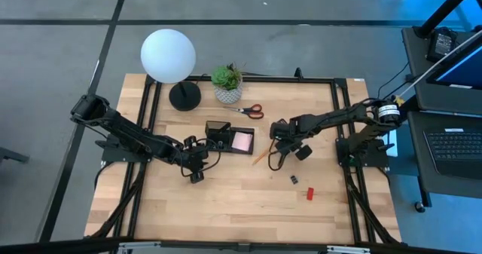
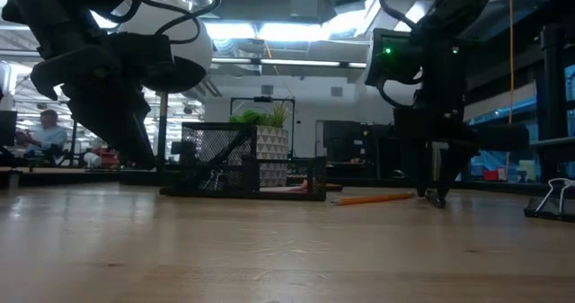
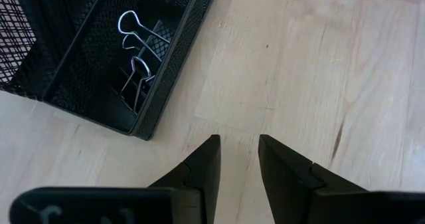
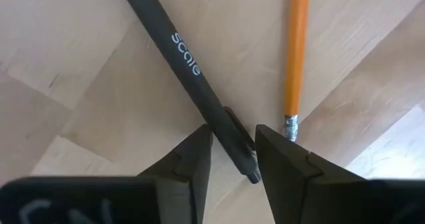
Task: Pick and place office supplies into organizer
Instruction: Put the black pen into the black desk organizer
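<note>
Done: sticky pad (image 1: pixel 242 141) and clips (image 3: pixel 138 50) lie in organizer (image 1: pixel 228 150).
Left: scissors (image 1: pixel 252 111), pencil (image 4: pixel 296 48), red block (image 1: pixel 309 194).
Right gripper (image 4: pixel 231 147): fingers straddle pen (image 4: pixel 188 70), not clamped.
Left gripper (image 3: pixel 238 159): open, empty.

**Layout on the desk (image 1: pixel 226 209)**

Organizer (image 1: pixel 230 139) near the middle, with a sticky-note pad (image 1: pixel 242 141) inside and binder clips (image 3: pixel 139 58) in a low compartment. Behind it: plant (image 1: pixel 227 84), lamp (image 1: pixel 170 62) to the plant's left, scissors (image 1: pixel 252 110) to its right. Right of the organizer: pencil (image 4: pixel 296 48) beside a pen (image 4: pixel 182 64). Nearer the front right: small clip (image 1: pixel 294 180) and block (image 1: pixel 309 193).
</note>
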Controlling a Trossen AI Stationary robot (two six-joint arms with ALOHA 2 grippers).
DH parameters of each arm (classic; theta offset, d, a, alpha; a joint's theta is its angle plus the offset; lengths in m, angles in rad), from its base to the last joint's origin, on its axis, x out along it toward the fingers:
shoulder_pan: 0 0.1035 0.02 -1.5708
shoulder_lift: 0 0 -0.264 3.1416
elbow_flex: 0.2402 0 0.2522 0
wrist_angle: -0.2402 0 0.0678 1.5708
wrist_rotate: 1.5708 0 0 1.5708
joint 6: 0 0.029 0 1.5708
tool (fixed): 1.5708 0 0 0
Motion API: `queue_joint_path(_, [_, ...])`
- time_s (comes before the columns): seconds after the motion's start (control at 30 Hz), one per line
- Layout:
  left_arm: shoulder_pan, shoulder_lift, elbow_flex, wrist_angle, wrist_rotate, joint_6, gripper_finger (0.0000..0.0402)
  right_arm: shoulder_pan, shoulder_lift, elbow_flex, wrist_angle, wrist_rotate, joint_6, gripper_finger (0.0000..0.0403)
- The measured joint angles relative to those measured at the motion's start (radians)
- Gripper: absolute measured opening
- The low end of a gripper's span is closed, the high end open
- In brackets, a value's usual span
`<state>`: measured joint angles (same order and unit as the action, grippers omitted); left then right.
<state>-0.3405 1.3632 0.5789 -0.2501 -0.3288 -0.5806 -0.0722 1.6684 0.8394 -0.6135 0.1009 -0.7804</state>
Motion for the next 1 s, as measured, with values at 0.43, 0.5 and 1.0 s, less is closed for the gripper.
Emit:
queue_joint_path(0.43, [0.0,0.0,0.0,0.0,0.0,0.0,0.0097,0.005,0.001,0.0,0.011,0.028,-0.191,0.0122])
queue_joint_path(0.5, [0.0,0.0,0.0,0.0,0.0,0.0,0.0097,-0.002,0.001,0.0,0.012,0.028,-0.193,0.0122])
queue_joint_path(1.0, [0.0,0.0,0.0,0.0,0.0,0.0,0.0097,-0.101,0.004,0.001,0.004,-0.096,-0.191,0.0122])
